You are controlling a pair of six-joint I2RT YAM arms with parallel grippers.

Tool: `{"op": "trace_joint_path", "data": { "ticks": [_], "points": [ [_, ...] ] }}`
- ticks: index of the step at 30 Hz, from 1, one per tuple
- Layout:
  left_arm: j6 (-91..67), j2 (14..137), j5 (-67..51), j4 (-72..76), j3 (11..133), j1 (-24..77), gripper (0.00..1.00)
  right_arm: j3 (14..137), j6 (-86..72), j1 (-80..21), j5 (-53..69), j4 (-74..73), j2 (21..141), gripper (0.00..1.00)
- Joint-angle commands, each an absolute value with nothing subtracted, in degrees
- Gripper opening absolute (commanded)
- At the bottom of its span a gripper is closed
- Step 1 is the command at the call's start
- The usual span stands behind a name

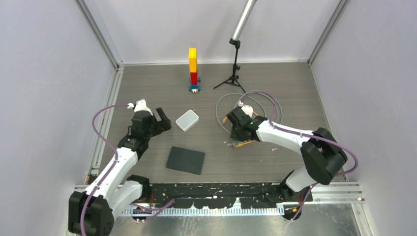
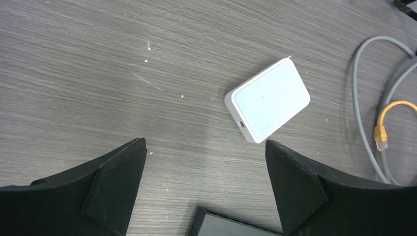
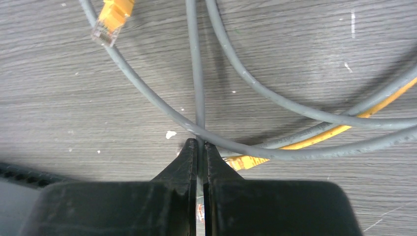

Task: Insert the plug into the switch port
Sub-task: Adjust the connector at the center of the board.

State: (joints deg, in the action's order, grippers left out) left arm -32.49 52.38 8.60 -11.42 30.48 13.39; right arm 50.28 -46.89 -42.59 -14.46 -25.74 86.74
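The white box (image 1: 187, 120) (image 2: 268, 103) lies flat mid-table, with a small port opening (image 2: 241, 124) in its near side. My left gripper (image 1: 164, 120) (image 2: 205, 142) hangs open just left of the box, holding nothing. My right gripper (image 1: 235, 136) (image 3: 200, 142) is shut on a grey cable (image 3: 195, 73) from the coil (image 1: 248, 105) to the right of the box. An orange-booted plug (image 3: 109, 19) (image 2: 380, 137) lies loose on the table. A second orange plug (image 3: 246, 161) lies beside the right fingertips under the grey loops.
A black network switch (image 1: 185, 160) (image 2: 231, 227) lies in front of the box. A yellow, red and blue brick tower (image 1: 193, 69) and a small black tripod (image 1: 233, 73) stand at the back. Grey walls enclose the table on three sides.
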Motion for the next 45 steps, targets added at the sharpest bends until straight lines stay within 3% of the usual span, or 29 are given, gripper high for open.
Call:
{"op": "trace_joint_path", "data": {
  "ticks": [1,5,12,20,27,32,36,45],
  "points": [
    [-31.70,52.27,4.78,-7.08,31.16,13.62,0.93,50.24,-45.11,-42.67,-7.84,-20.63,84.03,0.00],
    [-31.69,50.94,2.32,-6.43,31.05,13.95,0.93,50.33,-45.78,-42.67,3.62,-13.97,85.24,0.01],
    [-31.25,50.63,0.31,-4.90,30.83,14.58,0.92,50.19,-45.38,-42.64,12.27,-10.82,82.74,0.01],
    [-30.09,53.04,-3.49,-3.49,31.86,17.08,0.87,49.26,-36.49,-42.63,18.34,-22.07,74.99,0.01],
    [-28.68,55.30,-4.23,-4.16,33.58,23.32,0.63,44.82,-36.34,-42.67,18.74,-23.56,71.03,0.01],
    [-30.17,54.32,5.50,-11.86,37.18,34.41,0.57,41.13,-43.11,-42.69,20.38,-11.75,71.20,0.01],
    [-40.38,51.67,12.57,-15.25,36.17,41.07,0.57,38.01,-47.22,-43.16,19.39,-0.97,72.87,0.01],
    [-55.26,58.13,27.35,-13.11,36.90,55.17,0.56,33.93,-40.70,-49.55,5.71,12.36,75.13,0.01]
  ]
}}
